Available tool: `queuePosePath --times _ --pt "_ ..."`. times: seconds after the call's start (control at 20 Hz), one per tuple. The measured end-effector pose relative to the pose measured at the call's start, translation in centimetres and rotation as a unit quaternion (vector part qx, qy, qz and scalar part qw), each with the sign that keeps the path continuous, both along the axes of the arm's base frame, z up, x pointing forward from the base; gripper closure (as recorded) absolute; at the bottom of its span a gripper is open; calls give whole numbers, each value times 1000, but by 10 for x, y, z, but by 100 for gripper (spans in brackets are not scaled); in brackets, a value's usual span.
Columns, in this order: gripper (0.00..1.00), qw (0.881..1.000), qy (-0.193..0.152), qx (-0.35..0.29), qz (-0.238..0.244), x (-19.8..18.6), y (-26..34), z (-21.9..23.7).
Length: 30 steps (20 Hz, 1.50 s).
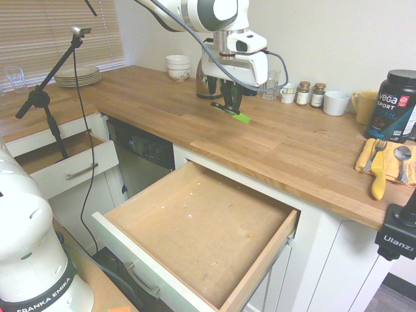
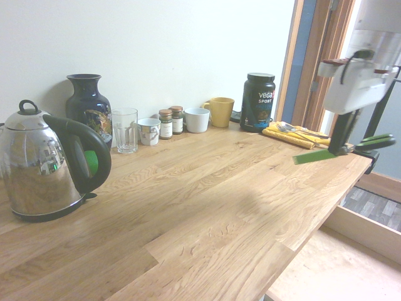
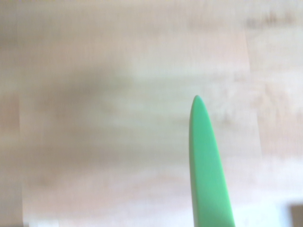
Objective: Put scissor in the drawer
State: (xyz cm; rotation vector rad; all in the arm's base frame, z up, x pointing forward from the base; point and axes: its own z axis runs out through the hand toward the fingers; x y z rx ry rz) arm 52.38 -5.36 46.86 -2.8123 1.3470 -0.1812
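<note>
Gripper [image 1: 231, 104] clenched on the scissor [image 1: 235, 114], grasp is at the handle end, green blade part sticking out sideways. Pointing straight down, held in air above the wooden countertop [image 1: 286, 140], not touching it.

Scissor long axis: roughly level, slight tilt w/ tip a bit lower. In second ext view the blade [image 2: 314, 157] juts toward the counter's middle, the lime handle loops [image 2: 374, 142] on the other side of the fingers. Wrist view shows only the green blade tip [image 3: 204, 156] over blurred wood grain.

Key relation: the drawer [image 1: 195, 227] is pulled out wide open, bare brown bottom showing nothing in it. In first ext view it lies below and toward the camera from the gripper; counter front edge sits between the two. Gripper is over the countertop, not yet over the drawer opening.

Judgement: carry phase, about halfway. Next move prob. needs travel out past the counter edge, then down into the drawer cavity. Blade is long and near level, so watch it clears the counter edge and drawer rim on the descent.

Smaller narrow drawer [image 1: 71, 166] also open, further left in first ext view; not the target.
</note>
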Motion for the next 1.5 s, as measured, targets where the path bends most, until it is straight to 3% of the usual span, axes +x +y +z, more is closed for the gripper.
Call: queuePosePath --times 0.25,0.5,1.15,1.5 --pt "100 1000 6 4 -8 -60 -5 -21" --pt "100 1000 7 3 -5 -97 -2 -42" --pt "100 1000 25 -1 11 -144 16 -148" --pt "100 999 33 4 6 -134 13 -219"
